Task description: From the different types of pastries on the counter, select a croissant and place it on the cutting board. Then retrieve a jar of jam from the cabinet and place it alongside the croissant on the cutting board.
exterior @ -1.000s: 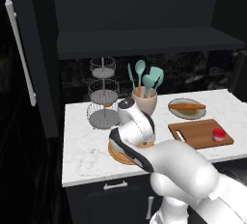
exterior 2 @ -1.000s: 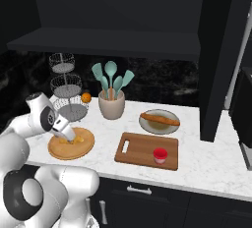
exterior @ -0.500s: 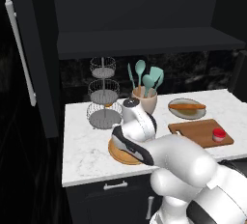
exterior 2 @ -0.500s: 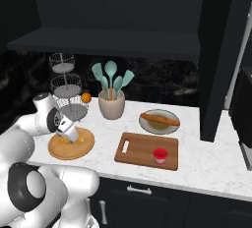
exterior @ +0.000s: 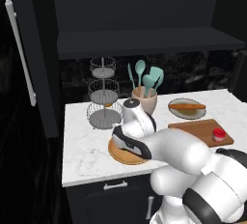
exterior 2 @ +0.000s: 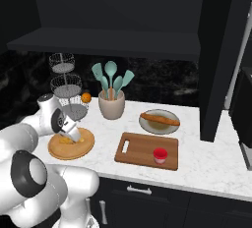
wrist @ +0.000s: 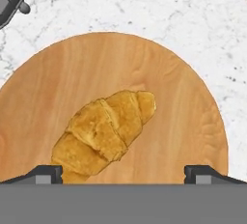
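The golden croissant lies on a round light-wood plate, a little left of its middle. My gripper hovers right over it, open, its fingertips wide apart and nothing between them. From the right base view, the gripper points down at the croissant; in the left base view my own arm covers most of the plate. The reddish-brown cutting board lies to the right on the counter. The red-topped jam jar stands on the board's near right part.
A long orange-brown pastry rests on a grey plate behind the board. A beige pot of teal utensils, a tiered wire basket and an orange stand along the back. A dark cabinet hangs overhead.
The hand has edged slightly further over the round plate and the elbow has swung. Nothing on the counter has moved.
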